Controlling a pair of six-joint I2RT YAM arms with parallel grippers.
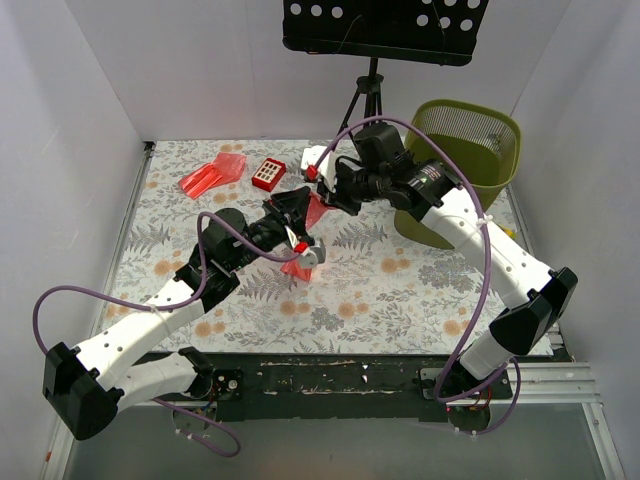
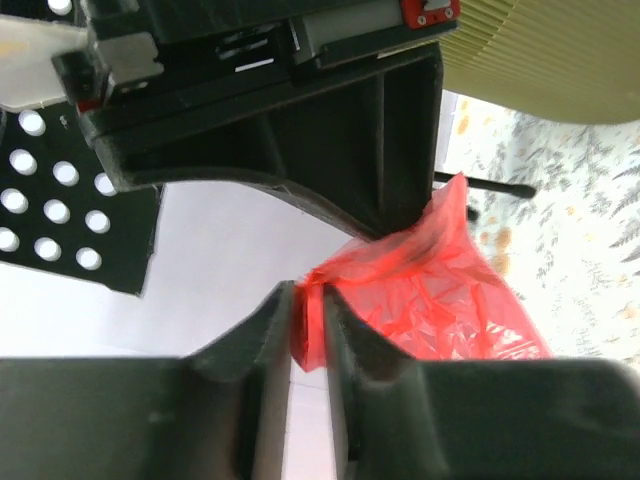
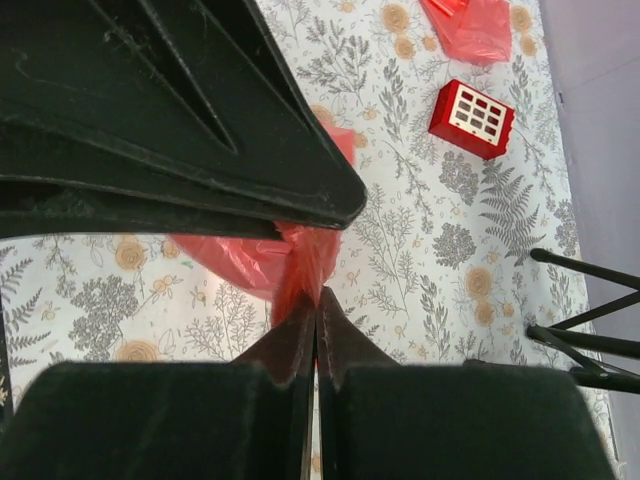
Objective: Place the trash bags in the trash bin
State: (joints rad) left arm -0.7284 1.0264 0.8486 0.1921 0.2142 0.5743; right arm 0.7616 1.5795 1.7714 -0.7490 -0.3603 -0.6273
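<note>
A red trash bag [image 1: 297, 266] hangs above the table's middle, held by my right gripper. My left gripper [image 1: 303, 213] is opening around one edge of it; in the left wrist view the film [image 2: 430, 295] is between the jaws of the left gripper [image 2: 308, 325]. My right gripper [image 1: 322, 200] is shut on another part; in the right wrist view the bag [image 3: 240, 262] bunches at the tips of the right gripper [image 3: 316, 300]. A second red trash bag [image 1: 213, 175] lies on the table at the far left [image 3: 470, 25]. The olive-green trash bin [image 1: 465, 160] stands at the far right [image 2: 560, 60].
A small red box with white buttons [image 1: 268, 173] lies beside the second bag [image 3: 472, 118]. A black tripod [image 1: 368, 95] with a perforated black plate [image 1: 385, 25] stands at the back, its legs [image 3: 590, 320] near the bin. White walls enclose the floral table [image 1: 400, 280].
</note>
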